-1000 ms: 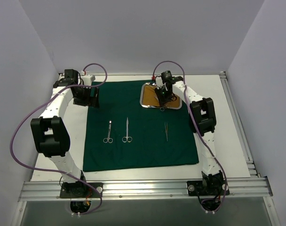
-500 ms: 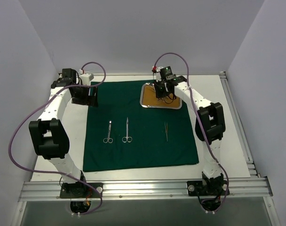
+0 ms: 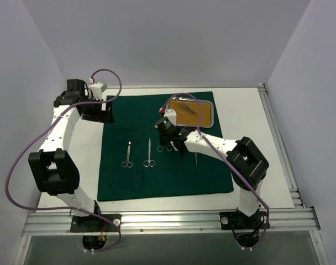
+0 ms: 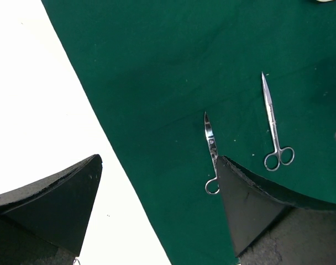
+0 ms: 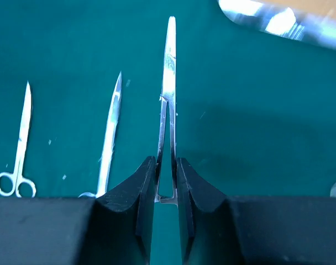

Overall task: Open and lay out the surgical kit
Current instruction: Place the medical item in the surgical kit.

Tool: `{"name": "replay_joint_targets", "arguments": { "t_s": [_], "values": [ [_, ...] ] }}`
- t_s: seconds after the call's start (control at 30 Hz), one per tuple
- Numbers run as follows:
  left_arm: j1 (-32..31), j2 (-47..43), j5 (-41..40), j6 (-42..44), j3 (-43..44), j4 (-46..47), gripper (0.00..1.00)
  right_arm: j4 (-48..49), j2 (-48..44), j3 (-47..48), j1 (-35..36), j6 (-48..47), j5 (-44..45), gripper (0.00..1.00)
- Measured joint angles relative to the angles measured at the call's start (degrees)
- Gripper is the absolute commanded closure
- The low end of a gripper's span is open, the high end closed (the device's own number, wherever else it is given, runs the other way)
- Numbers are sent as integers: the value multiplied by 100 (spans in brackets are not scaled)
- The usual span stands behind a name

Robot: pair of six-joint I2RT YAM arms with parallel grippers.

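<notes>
The dark green drape (image 3: pixel 162 176) lies spread flat on the table. On it are two scissors (image 3: pixel 127 154) (image 3: pixel 149 152) and tweezers (image 3: pixel 195 160). The steel tray (image 3: pixel 213 114) with its tan liner stands at the drape's far right, with slim instruments (image 3: pixel 185 106) in it. My right gripper (image 3: pixel 166 137) (image 5: pixel 167 165) is over the drape's middle, shut on the shanks of ring-handled forceps (image 5: pixel 169 83) whose tip points away. I cannot tell if the forceps touch the cloth. My left gripper (image 3: pixel 95 113) (image 4: pixel 157 210) hangs open over the drape's (image 4: pixel 157 83) far left edge, holding nothing.
White table (image 3: pixel 256 110) shows around the drape, with walls on three sides. In the left wrist view both scissors (image 4: pixel 210 146) (image 4: pixel 273 121) lie just beyond my right-hand finger. The tray's rim (image 5: pixel 278 22) shows at the upper right of the right wrist view.
My right arm has swung from the tray down and left to the drape's middle, carrying the forceps. The left arm shifted slightly left.
</notes>
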Motion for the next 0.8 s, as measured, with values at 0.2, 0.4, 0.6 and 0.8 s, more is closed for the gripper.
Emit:
{"name": "replay_joint_targets", "arguments": {
  "t_s": [0.2,0.4,0.6,0.8],
  "values": [
    [17,-70,131,-24,-7,2,6,278,-11,-691,511,944,409,100],
    [17,-74,186,-35,-31,4,6,385,-11,-964,616,1311,507,100],
    [26,-74,210,-37,-57,2,6,511,7,-977,627,1377,507,100],
    [57,-74,212,-37,-57,2,6,520,52,-953,651,1386,509,100]
  ]
}}
